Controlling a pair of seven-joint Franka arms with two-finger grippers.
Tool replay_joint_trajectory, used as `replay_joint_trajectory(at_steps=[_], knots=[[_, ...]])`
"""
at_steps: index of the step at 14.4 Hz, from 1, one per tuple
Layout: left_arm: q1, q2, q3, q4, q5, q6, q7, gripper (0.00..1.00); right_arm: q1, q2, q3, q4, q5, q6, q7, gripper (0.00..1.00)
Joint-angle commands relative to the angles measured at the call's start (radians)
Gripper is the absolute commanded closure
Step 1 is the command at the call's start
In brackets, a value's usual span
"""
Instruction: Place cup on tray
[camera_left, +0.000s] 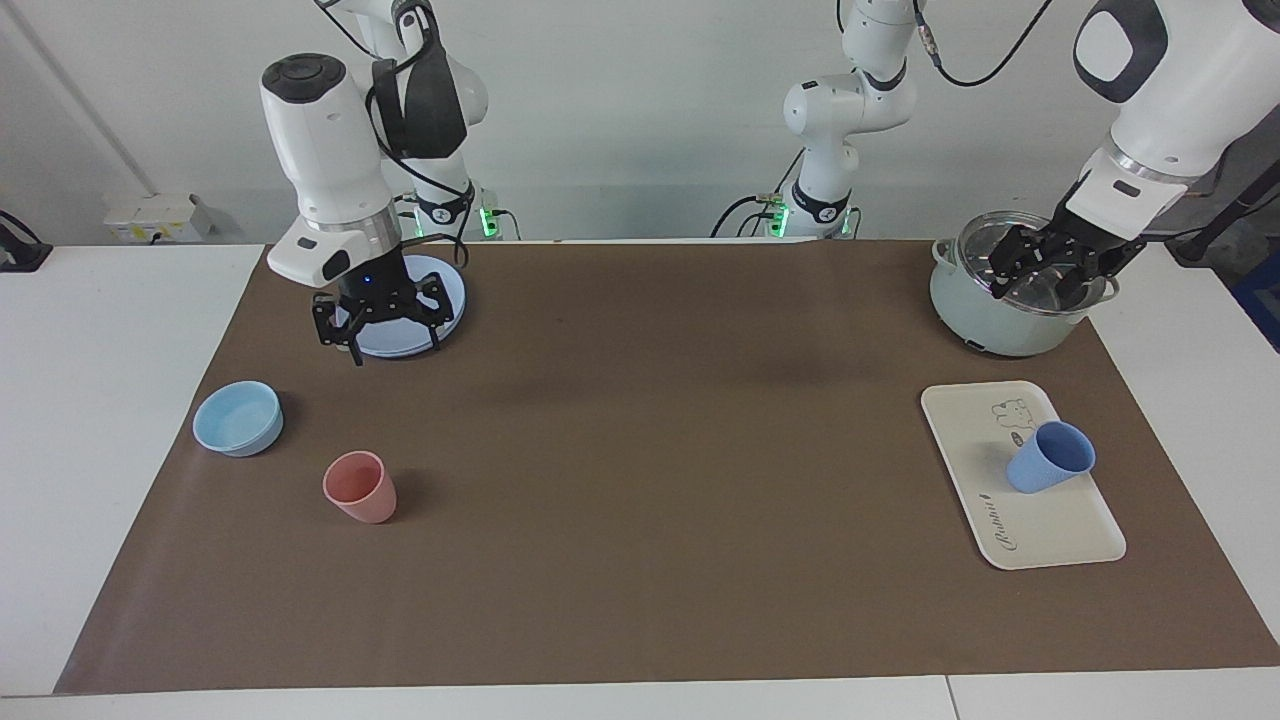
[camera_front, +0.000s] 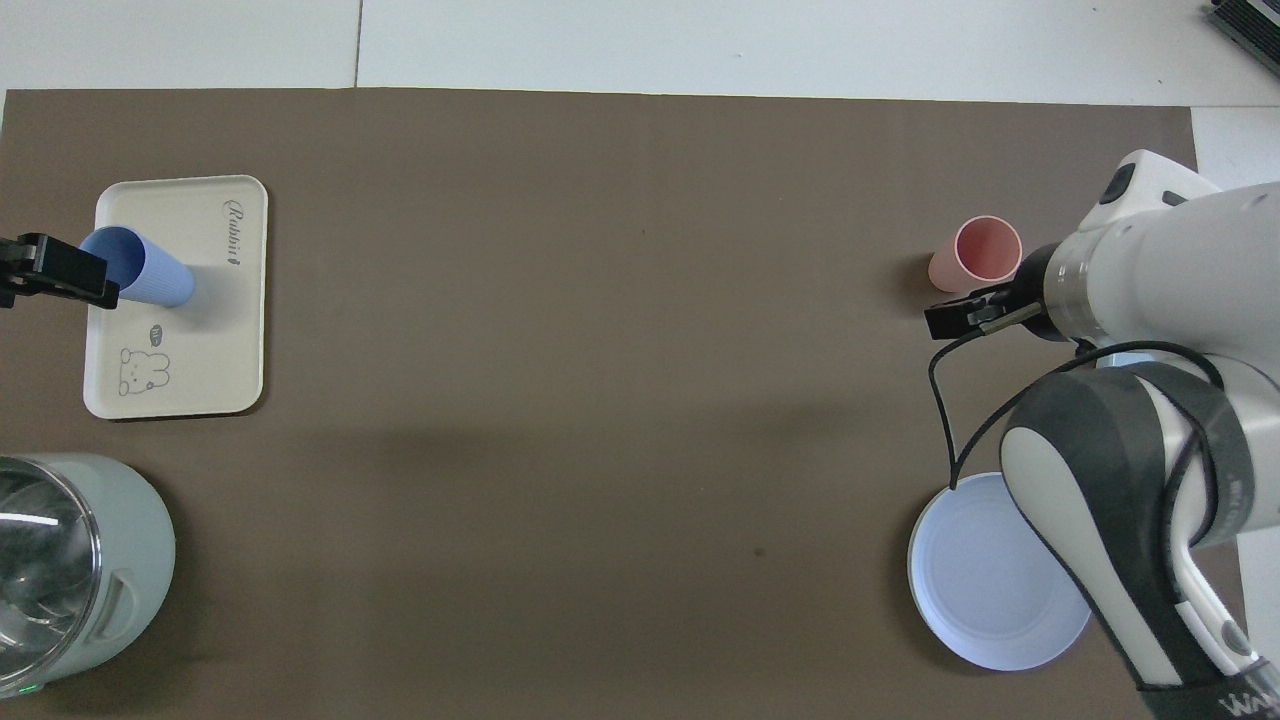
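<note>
My left gripper (camera_left: 1045, 272) hangs up in the air farther out than the pale green pot (camera_left: 1000, 320) with the glass lid, at my left arm's end of the table; its fingers (camera_left: 1010, 262) are spread apart and hold nothing. Beneath those fingers, farther along the table than the pot, lies the tray (camera_left: 970, 420), long side running away from me, its cartoon animal at the near end and its script lettering at the far end. The cup (camera_left: 1048, 457) stands on the tray about midway along it, close to the tray's outer long edge, clear of my fingers. It sits on its narrow base with its open mouth up, so its long axis runs upright; whether it tilts slightly I cannot tell. My right gripper (camera_left: 378, 322) hangs farther out than the round blue plate (camera_left: 455, 300) at my right arm's end of the table, fingers wide and empty, the arm waiting. To the right of those fingers rests the light-blue bowl (camera_left: 238, 417), and farther out, a little toward the table's middle, the salmon-pink cup (camera_left: 360, 486) stands upright with its mouth up.
</note>
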Motion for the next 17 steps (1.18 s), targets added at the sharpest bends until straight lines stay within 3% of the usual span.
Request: replay_joint_trajectory(at_steps=[1, 7, 8, 9, 17], knots=[[-0.011, -0.044, 0.003, -0.042, 0.057, 0.002, -0.007, 0.19, -0.026, -0.027, -0.009, 0.111, -0.011, -0.164, 0.042, 0.0], [-0.022, -0.102, 0.001, -0.114, 0.058, 0.005, -0.012, 0.18, -0.113, -0.027, -0.018, 0.311, 0.061, -0.484, 0.062, 0.0], [-0.025, -0.101, 0.0, -0.112, 0.058, 0.011, -0.014, 0.1, -0.122, -0.027, -0.018, 0.332, 0.058, -0.519, 0.062, 0.0], [-0.034, -0.101, 0.0, -0.111, 0.057, 0.017, -0.017, 0.0, -0.125, -0.029, -0.018, 0.331, 0.055, -0.527, 0.062, 0.0], [-0.043, -0.099, -0.006, -0.109, 0.048, 0.036, -0.014, 0.0, -0.138, -0.064, -0.015, 0.286, 0.058, -0.547, 0.055, 0.0]])
